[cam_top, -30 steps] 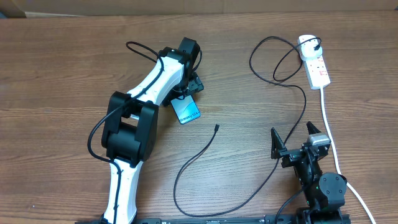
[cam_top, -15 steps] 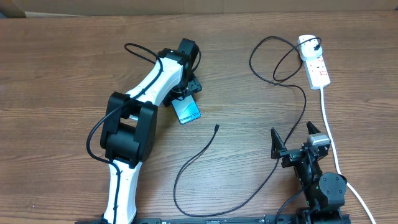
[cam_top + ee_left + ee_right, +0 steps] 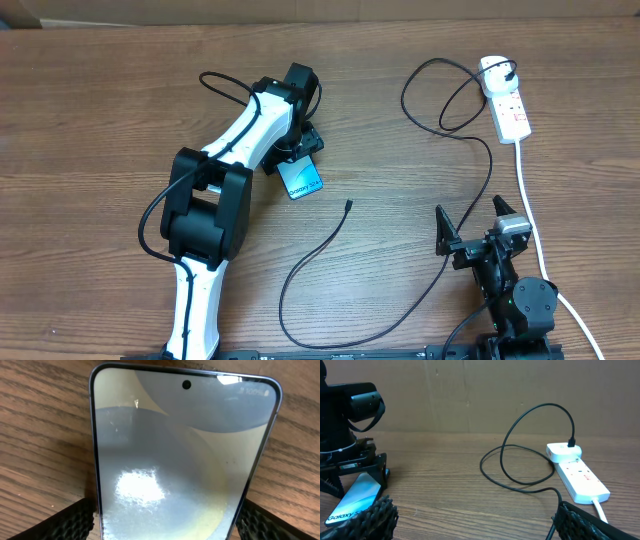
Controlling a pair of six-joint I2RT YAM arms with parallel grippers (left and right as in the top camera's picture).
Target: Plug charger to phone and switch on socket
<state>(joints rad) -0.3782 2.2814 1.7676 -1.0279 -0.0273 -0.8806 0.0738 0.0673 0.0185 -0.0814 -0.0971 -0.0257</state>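
Note:
The phone [image 3: 302, 181] lies on the wooden table with its light-blue screen up; it fills the left wrist view [image 3: 180, 460] and shows in the right wrist view [image 3: 355, 500]. My left gripper [image 3: 297, 156] is at its far end, and its fingers [image 3: 165, 522] touch both long edges. The charger cable [image 3: 300, 270] loops across the table, with its connector tip [image 3: 347, 205] lying loose to the right of the phone. Its black plug [image 3: 497, 70] sits in the white socket strip [image 3: 512, 108]. My right gripper [image 3: 472, 224] is open and empty near the front edge.
The strip's thick white cord [image 3: 530, 215] runs down the right side past my right arm. Loops of black cable [image 3: 520, 467] lie left of the strip [image 3: 580, 477]. A brown wall stands behind the table.
My left arm and the phone have shifted very slightly. The right arm and the cable have not moved.

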